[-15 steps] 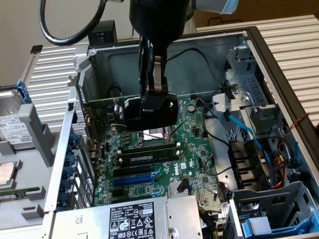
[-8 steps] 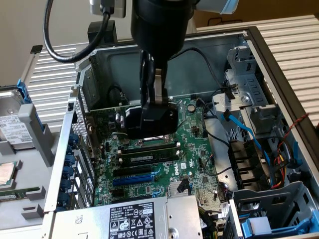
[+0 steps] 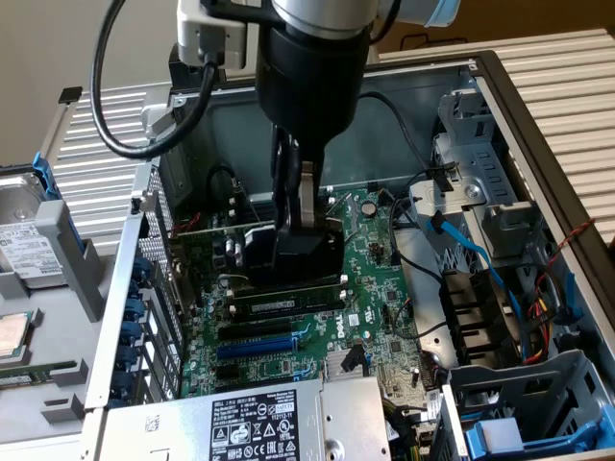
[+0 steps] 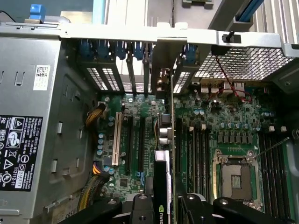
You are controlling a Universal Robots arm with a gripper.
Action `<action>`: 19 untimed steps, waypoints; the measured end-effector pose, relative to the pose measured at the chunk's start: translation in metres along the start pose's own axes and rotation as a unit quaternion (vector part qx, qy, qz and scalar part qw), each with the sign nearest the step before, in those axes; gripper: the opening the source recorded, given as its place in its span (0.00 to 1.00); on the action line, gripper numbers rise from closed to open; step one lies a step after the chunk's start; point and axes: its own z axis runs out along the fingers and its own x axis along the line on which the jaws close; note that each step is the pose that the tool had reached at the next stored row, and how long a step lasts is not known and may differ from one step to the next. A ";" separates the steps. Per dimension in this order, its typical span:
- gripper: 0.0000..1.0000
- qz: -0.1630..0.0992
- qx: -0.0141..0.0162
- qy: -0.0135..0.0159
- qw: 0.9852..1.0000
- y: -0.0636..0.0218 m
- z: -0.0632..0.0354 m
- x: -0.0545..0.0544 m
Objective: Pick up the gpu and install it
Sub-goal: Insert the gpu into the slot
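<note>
Nearest to you in the wrist view, your gripper (image 4: 164,205) is clenching the gpu (image 4: 162,179) by its edge, fingers pressing on both sides of the card. The card is standing upright over the expansion slots of the motherboard (image 4: 224,126), its silver bracket (image 4: 164,60) reaching to the rear slot openings. Whether it is sitting fully in a slot, you cannot tell. In the exterior view, the gripper (image 3: 293,226) is hanging inside the open case (image 3: 500,96), with the power supply (image 3: 240,423) lying beside the board.
</note>
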 end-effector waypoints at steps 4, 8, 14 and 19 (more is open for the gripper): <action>0.27 0.000 0.000 0.000 1.000 -0.0016 0.0070 0.000; 0.27 0.000 0.000 0.000 1.000 -0.0033 0.0142 0.000; 0.27 0.000 0.000 0.000 1.000 -0.0038 0.0163 0.000; 0.27 0.000 -0.002 -0.001 1.000 -0.0040 0.0165 0.000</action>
